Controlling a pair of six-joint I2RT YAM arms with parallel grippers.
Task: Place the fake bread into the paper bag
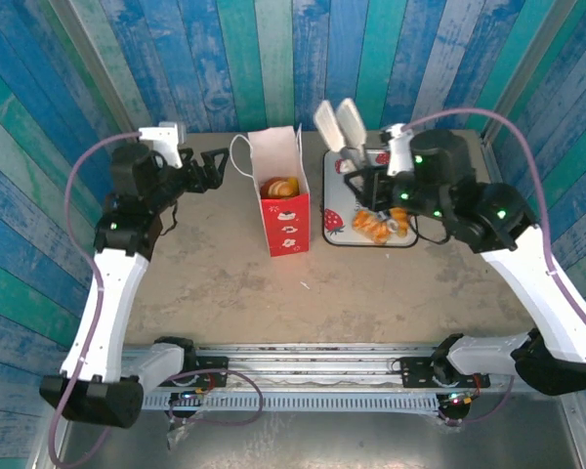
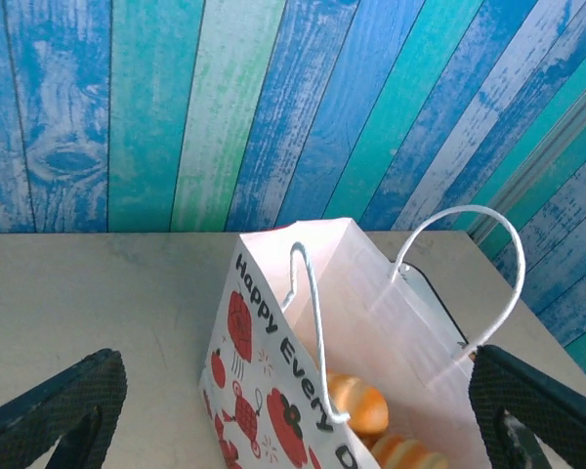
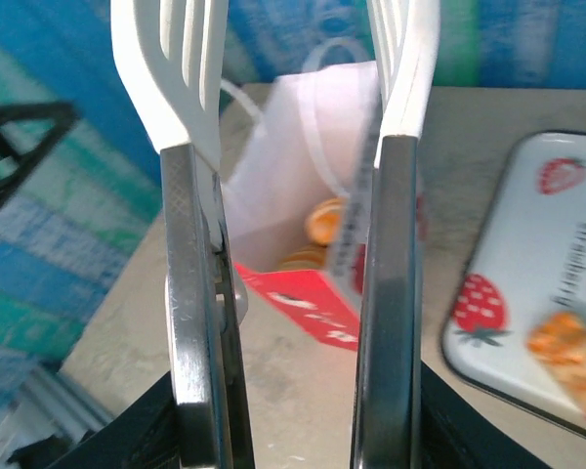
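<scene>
1. The right gripper is clenching the metal handles of the tongs. The white blades are standing apart with nothing between them, and they are pointing up and far, above the far end of the tray.

2. The left gripper is released. Its fingers are spread wide, just left of the bag by the handle loops, and are gripping nothing.

3. Bread location: several pieces are lying inside the bag. A small pile is waiting on the near part of the tray, right of the bag.

4. Step in hand, as judged: collecting the next piece with the tongs.
   - Tip the blades down over the pile and straddle one piece only.
   - Close gently, since the glossy surface is likely to slip.
   - Lift above the bag rim before travelling left.
   - Release over the middle of the mouth, clear of the loops.
   - Keep the left gripper beside the bag, ready to steady it if the tongs are nudging the rim.

5. Orientation: the bag is standing upright with its mouth facing up and its long axis vertical. The mouth appears to be running near to far. The axes of the tray pieces are too small to tell
</scene>
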